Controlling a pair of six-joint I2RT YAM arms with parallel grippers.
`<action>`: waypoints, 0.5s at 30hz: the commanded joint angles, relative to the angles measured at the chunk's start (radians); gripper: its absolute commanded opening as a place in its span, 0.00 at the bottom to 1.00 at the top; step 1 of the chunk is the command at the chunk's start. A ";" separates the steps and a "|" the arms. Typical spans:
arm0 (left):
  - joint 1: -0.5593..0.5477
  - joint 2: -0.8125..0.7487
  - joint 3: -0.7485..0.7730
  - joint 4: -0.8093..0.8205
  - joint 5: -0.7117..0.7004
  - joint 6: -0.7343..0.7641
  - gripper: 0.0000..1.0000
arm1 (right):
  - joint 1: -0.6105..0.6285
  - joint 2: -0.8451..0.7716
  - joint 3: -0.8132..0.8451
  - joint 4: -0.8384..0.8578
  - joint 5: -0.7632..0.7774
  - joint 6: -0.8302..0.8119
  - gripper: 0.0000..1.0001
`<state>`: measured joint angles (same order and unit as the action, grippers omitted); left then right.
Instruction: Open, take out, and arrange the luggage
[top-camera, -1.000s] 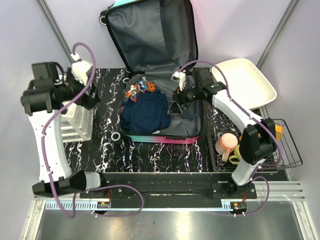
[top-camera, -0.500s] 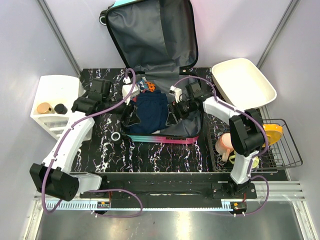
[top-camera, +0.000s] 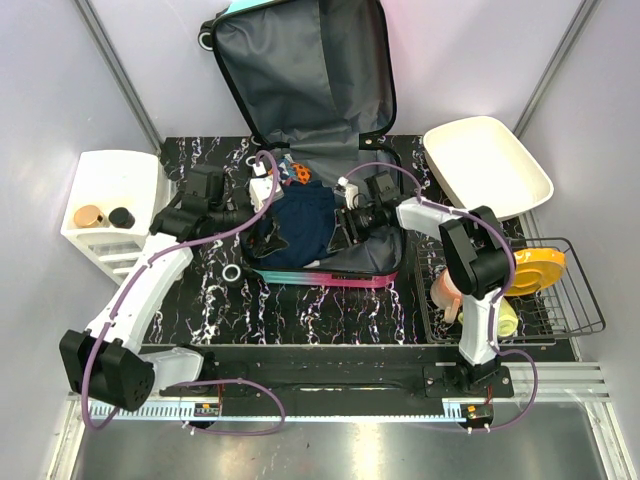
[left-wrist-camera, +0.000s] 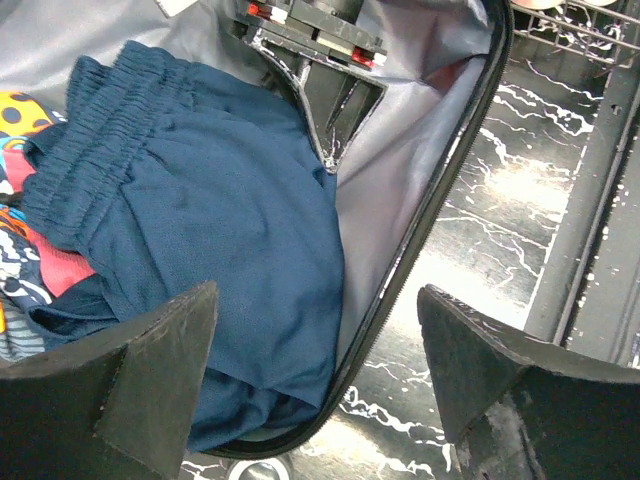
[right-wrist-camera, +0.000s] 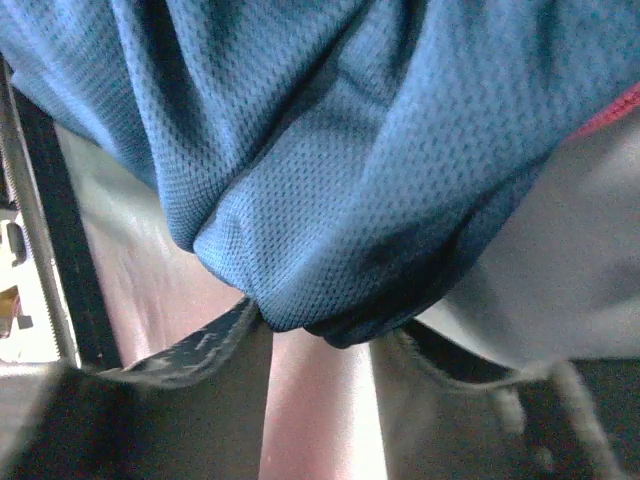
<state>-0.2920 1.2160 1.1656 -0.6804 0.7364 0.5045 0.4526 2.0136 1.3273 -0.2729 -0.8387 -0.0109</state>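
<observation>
"Starting overhead, Officer: where does the luggage (top-camera: 300, 80) lie?"

"Centre of the frame, sir, on the black marbled desk (top-camera: 330, 320). Lid raised toward the top edge, grey lining exposed. A navy garment (top-camera: 300, 225) fills the lower shell, with patterned clothing (top-camera: 293, 175) above it. The left claw (top-camera: 265, 200) is at the shell's left rim. The right claw (top-camera: 345, 218) is inside the shell, against the garment's right side."

"Left wrist view?"

"Left claw spread wide, nothing between its fingers (left-wrist-camera: 150, 370). It hangs over the garment and the shell's black rim, which runs from upper right to lower centre. At top centre the right claw's fingers narrow to a point on the garment's edge."

"Right wrist view?"

"Blue mesh cloth fills the upper frame. A bunched fold sits between the fingertips at lower centre: claw narrow, gripping the garment. Pale lining shows below. The fingers themselves are blurred."
</observation>
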 joint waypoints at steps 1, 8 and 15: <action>-0.004 -0.050 -0.050 0.145 0.015 0.055 0.87 | -0.002 -0.056 -0.017 0.101 -0.147 0.075 0.39; -0.009 -0.079 -0.164 0.283 0.086 0.166 0.92 | -0.008 -0.184 -0.024 0.195 -0.226 0.239 0.00; -0.050 -0.047 -0.222 0.395 0.103 0.269 0.94 | -0.025 -0.167 0.015 0.351 -0.270 0.457 0.00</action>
<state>-0.3164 1.1595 0.9615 -0.4305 0.7811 0.6842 0.4438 1.8767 1.2934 -0.0643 -1.0397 0.2920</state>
